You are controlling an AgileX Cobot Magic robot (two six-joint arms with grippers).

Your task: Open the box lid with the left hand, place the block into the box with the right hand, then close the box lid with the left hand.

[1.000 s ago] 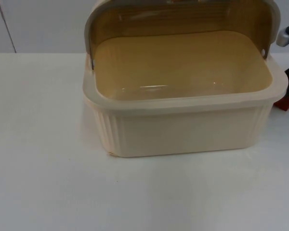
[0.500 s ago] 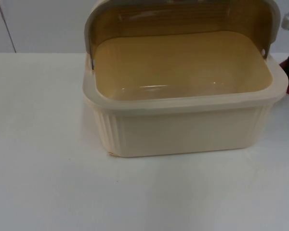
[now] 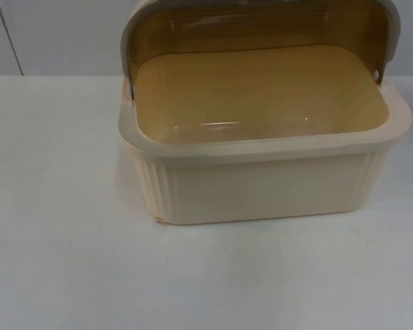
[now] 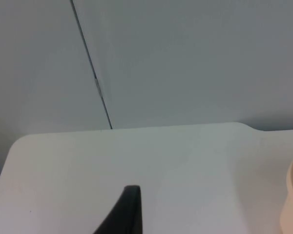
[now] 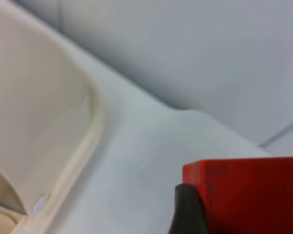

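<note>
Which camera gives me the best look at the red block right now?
The right wrist view: the red block sits against the right end effector's fingertip, apparently held. The top view offers the open, empty box instead; the left wrist view, table and box edge.

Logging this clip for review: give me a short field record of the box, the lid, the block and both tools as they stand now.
box: cream ribbed box on the white table, nothing inside it
lid: lid swung up and back, open
block: red block, lifted off the table beside the box, not yet inside
right tool: right tool against the block's side, holding it
left tool: left tool over bare table to the box's side, waiting, holds nothing
stage: lid opened, block on its way to the box
</note>
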